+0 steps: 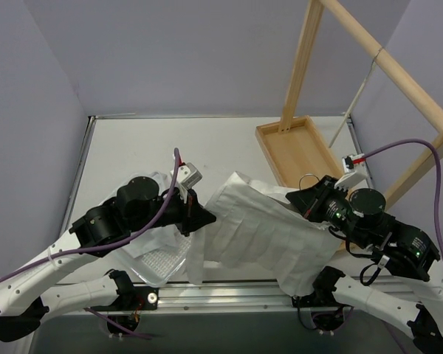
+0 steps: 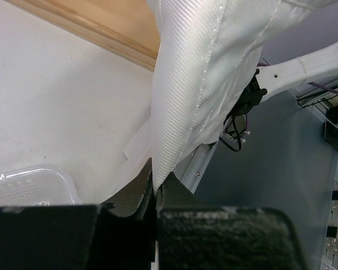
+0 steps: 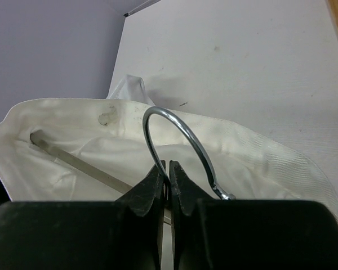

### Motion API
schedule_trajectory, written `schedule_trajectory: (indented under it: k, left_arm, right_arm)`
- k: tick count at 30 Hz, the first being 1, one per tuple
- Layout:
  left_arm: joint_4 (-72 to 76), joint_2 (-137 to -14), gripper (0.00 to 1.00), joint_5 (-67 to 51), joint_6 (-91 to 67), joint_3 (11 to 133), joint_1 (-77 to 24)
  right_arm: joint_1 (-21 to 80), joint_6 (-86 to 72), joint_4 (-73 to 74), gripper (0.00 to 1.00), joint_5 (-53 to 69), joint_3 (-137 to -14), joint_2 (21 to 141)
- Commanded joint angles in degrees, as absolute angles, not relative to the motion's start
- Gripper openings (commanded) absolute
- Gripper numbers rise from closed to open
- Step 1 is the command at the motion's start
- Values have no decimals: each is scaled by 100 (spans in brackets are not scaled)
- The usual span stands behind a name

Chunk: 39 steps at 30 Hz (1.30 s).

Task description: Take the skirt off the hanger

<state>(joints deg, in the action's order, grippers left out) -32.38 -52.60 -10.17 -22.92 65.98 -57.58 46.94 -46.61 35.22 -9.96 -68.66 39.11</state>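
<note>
Between the two arms the skirt (image 1: 255,236) stretches crosswise, with the left gripper (image 2: 156,196) pinching its left edge and the right gripper (image 3: 168,171) clamped on the hanger (image 3: 187,134) opposite.

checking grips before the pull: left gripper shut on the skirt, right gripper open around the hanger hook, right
No: the right gripper is shut at the base of the hanger hook, per the right wrist view. The left gripper is indeed shut on the skirt.

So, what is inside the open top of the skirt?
A grey bar of the hanger lies inside the skirt, and its metal hook rises out. The bar's other end and any clips are covered, so they cannot be seen.
</note>
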Motion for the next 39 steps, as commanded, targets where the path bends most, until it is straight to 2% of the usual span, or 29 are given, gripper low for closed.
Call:
schedule_trajectory:
  k: [1,4,11,15,18,19,20,24,27,39]
  left_arm:
    - [-3269,-4949,2,-397,-2338,6662,-5739]
    - [-3515,-4843,2,-54,-2277,6767,-5713]
    - [-3595,-4667,2,-131,-2197,6698,-5660]
    - [-3314,-4719,2,-851,-2180,6557,-5660]
    - [-2989,-5122,2,-1843,-2084,6600,-5669]
    - [-2997,-5237,5,-2281,-2057,6670,-5678]
    - [-3032,-5351,18,-2398,-2048,6819,-5721]
    - [-3374,-5546,46,-2058,-1890,7110,-5976]
    - [-3375,-5371,57,-1960,-1846,7163,-6003]
    - [-3481,-4851,66,-1634,-1617,7690,-6003]
  right_arm:
    - [4685,-4921,3506,0,-1731,-7032,3648]
    - [4685,-5071,3691,0,-2003,-6909,3438]
    - [4685,-5291,3990,0,-2505,-6908,3015]
    - [4685,-5230,3859,0,-2426,-6934,3085]
    - [4685,-5037,3666,0,-2093,-6943,3453]
    - [4685,-5001,3630,0,-1944,-6978,3550]
    - [4693,-4923,3595,0,-1881,-6996,3751]
    - [4685,-4764,3454,0,-1740,-7084,4148]
    - [4685,-4694,3428,0,-1723,-7093,4315]
    - [4685,-4641,3612,0,-1652,-6864,4517]
